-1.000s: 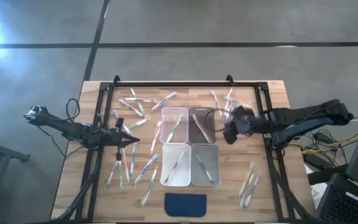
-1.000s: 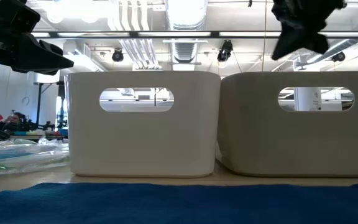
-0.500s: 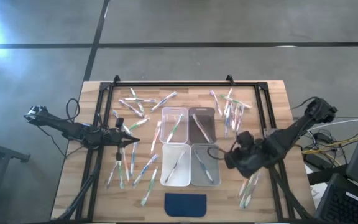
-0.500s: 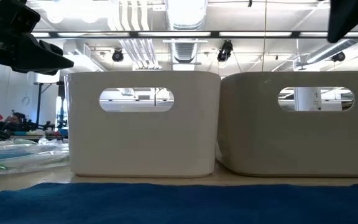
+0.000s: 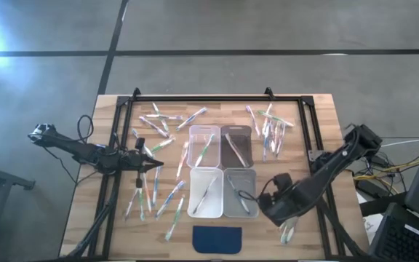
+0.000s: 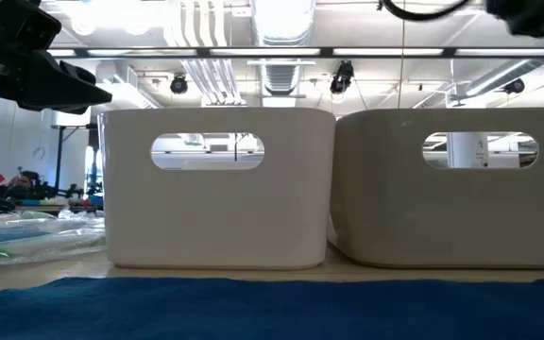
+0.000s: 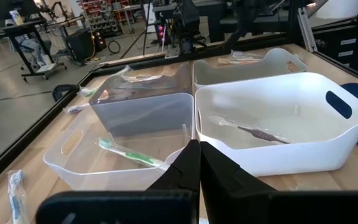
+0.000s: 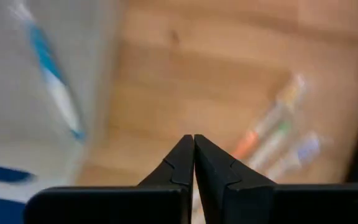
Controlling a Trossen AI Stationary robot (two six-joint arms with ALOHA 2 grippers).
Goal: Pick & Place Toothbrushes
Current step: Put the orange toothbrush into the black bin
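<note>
Many toothbrushes lie loose on the wooden table: a left group [image 5: 155, 195], a far-left group [image 5: 162, 120], a far-right group [image 5: 269, 127] and a near-right group [image 5: 289, 222]. Four bins [image 5: 222, 171] stand in the middle, each with a toothbrush inside. My right gripper [image 5: 271, 209] hangs shut and empty, pointing down, over the bare table between the near right bin [image 5: 240, 193] and the near-right toothbrushes [image 8: 272, 134]. My left gripper [image 5: 156, 166] waits shut left of the bins, pointing at them [image 7: 197, 144].
A dark blue pad [image 5: 217, 238] lies at the near edge in front of the bins. A black frame [image 5: 195, 98] runs round the far edge and both sides of the table. The near bins' white walls [image 6: 217, 189] fill the low view.
My right gripper has swung from beside the far right bin toward the table's near edge, sinking a little and rolling about its own axis, and now points straight down. It has stayed shut and carries nothing. The left arm has kept still.
</note>
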